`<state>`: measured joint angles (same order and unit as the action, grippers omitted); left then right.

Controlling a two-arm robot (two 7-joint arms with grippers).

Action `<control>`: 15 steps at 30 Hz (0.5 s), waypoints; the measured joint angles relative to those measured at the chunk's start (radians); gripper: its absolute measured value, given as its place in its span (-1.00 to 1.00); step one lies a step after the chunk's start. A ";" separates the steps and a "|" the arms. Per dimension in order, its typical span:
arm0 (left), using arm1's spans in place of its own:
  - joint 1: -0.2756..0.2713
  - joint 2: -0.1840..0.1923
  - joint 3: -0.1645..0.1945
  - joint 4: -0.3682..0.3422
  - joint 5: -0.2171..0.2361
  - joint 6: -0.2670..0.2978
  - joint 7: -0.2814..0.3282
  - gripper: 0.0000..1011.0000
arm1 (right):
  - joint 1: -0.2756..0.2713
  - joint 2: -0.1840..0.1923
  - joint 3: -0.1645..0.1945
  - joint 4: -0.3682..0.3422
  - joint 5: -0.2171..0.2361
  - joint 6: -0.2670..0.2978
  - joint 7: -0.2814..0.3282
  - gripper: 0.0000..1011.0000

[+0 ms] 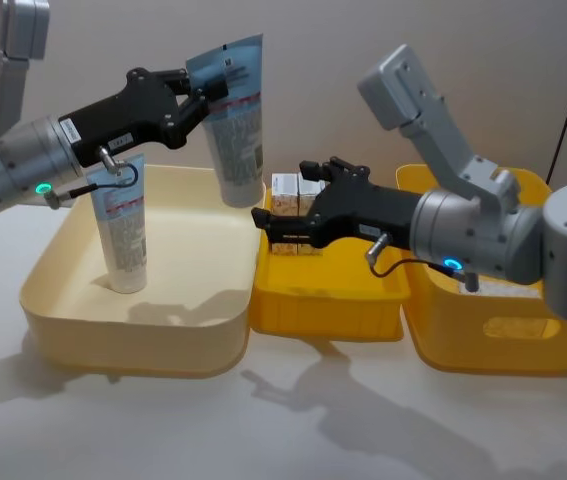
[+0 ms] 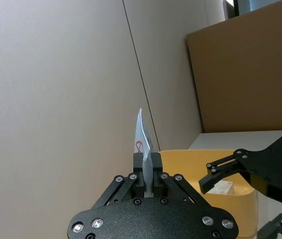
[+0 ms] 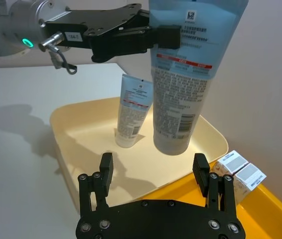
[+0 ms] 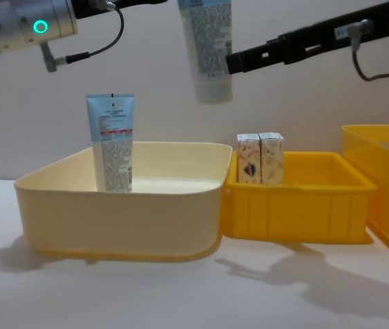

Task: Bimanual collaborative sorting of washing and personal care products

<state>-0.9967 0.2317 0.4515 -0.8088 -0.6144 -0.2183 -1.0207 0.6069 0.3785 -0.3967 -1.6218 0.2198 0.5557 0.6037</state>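
The light-blue tube (image 1: pixel 231 120) is up in the air, hanging cap-down over the far right corner of the cream bin (image 1: pixel 133 345). The left gripper (image 1: pixel 206 97) has it pinched flat at the crimped end, fingers (image 2: pixel 140 172) clamped tight on either face. From the chest view there is clear daylight between the whitish cap and the cream bin's rim, so nothing is under it but the bin floor.

A second tube (image 1: pixel 123 228) stands upright on its cap in the cream bin's left half. It is off the walls, with bare floor spreading to its right.

Hard against the cream bin's right wall sits a shallow yellow tray (image 1: pixel 328 305). Two cartons (image 1: pixel 296 188) stand side by side in the corner of the tray nearest the cream bin. The rest of the tray floor is open.

The right gripper (image 3: pixel 153 172) hovers above that tray, level with the cream bin's right edge. Its jaws are spread wide and hold nothing, and they aim at the hanging tube with a gap between them and it.

Further right of the cream bin, past the tray, a deep yellow bin (image 1: pixel 493 345) stands under the right arm.
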 joint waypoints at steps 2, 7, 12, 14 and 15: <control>0.002 0.002 0.002 -0.004 -0.002 0.002 0.002 -0.83 | 0.000 -0.009 -0.004 0.001 -0.007 -0.006 -0.020 0.98; 0.006 0.004 0.006 -0.009 -0.005 0.006 0.005 -0.82 | -0.004 -0.027 -0.007 0.003 -0.021 -0.020 -0.065 0.98; 0.007 0.005 0.010 -0.011 -0.008 0.008 0.007 -0.83 | -0.011 -0.043 -0.008 0.007 -0.031 -0.032 -0.105 0.98; 0.007 0.005 0.012 -0.011 -0.009 0.009 0.008 -0.83 | -0.013 -0.048 -0.009 0.008 -0.033 -0.035 -0.119 0.98; 0.007 0.005 0.013 -0.011 -0.010 0.009 0.008 -0.83 | -0.014 -0.051 -0.010 0.009 -0.033 -0.036 -0.123 0.98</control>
<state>-0.9898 0.2368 0.4646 -0.8202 -0.6245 -0.2093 -1.0127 0.5928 0.3275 -0.4065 -1.6129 0.1864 0.5201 0.4806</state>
